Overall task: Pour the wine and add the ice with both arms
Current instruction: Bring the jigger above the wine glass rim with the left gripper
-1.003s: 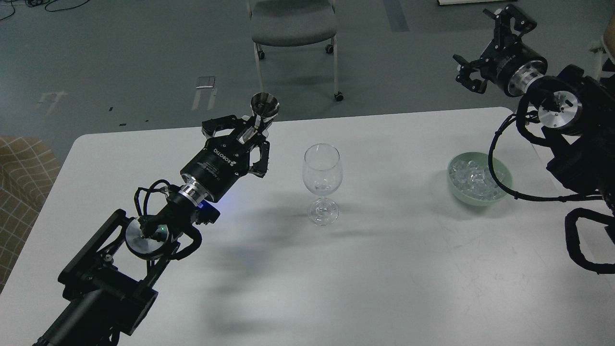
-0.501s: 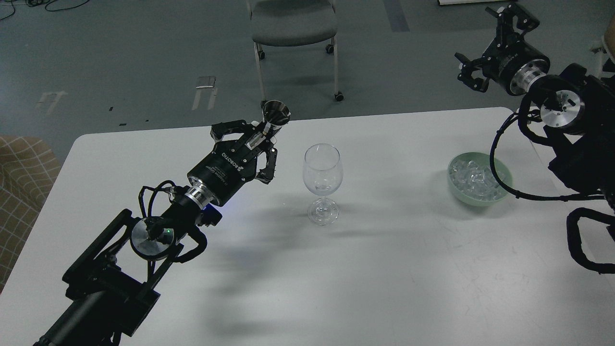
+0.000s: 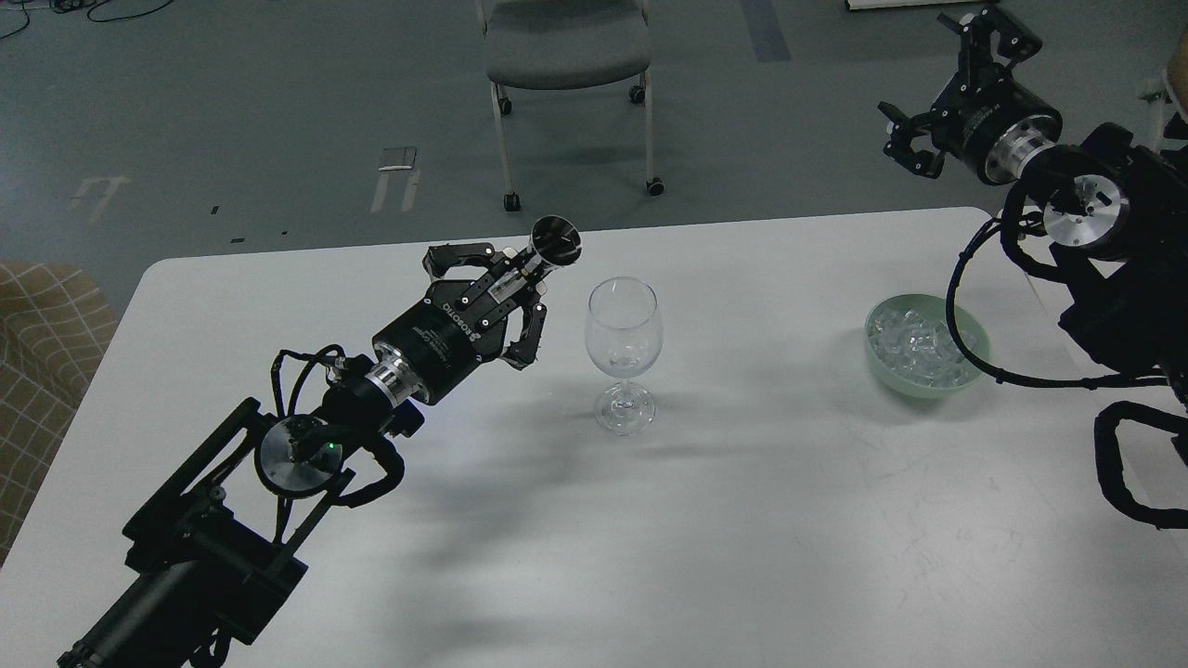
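Note:
A clear stemmed wine glass stands upright in the middle of the white table. My left gripper is shut on a small silver metal cup, held tilted just left of the glass's rim and a little above it. A pale green bowl at the right holds several small clear ice cubes. My right gripper is open and empty, raised high beyond the table's far right edge, well above the bowl.
A grey office chair on castors stands on the floor behind the table. A beige checked seat is off the table's left edge. Black cables of my right arm hang over the bowl's right side.
My left gripper has carried the metal cup to the right toward the glass and tilted it further over. My right gripper has not moved and stays open.

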